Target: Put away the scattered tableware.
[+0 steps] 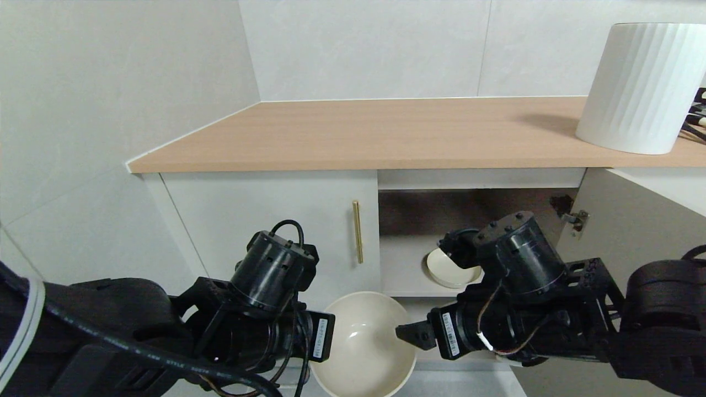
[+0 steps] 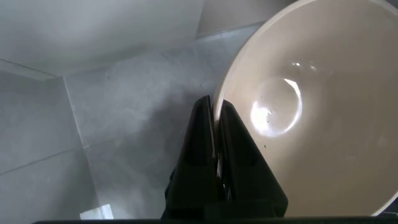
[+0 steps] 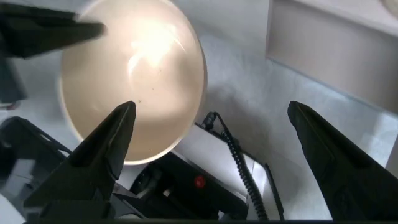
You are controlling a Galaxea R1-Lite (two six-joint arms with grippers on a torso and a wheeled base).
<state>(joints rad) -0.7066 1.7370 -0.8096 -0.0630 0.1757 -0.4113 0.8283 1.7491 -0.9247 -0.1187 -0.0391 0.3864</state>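
A large cream bowl (image 1: 361, 347) hangs in front of the lower cabinet, held by its left rim. My left gripper (image 1: 321, 341) is shut on that rim; in the left wrist view its fingers (image 2: 214, 134) pinch the edge of the bowl (image 2: 311, 112). My right gripper (image 1: 408, 335) stands at the bowl's right rim and is open. In the right wrist view its fingers (image 3: 118, 134) are spread wide, one of them over the edge of the bowl (image 3: 134, 74). A small cream dish (image 1: 449, 270) lies on the shelf inside the open cabinet (image 1: 402, 264).
The cabinet's right door (image 1: 634, 220) is swung open beside my right arm. The left door (image 1: 265, 209) is closed and has a brass handle (image 1: 357, 231). A white ribbed container (image 1: 642, 82) stands on the wooden counter (image 1: 358, 135). Grey floor lies below.
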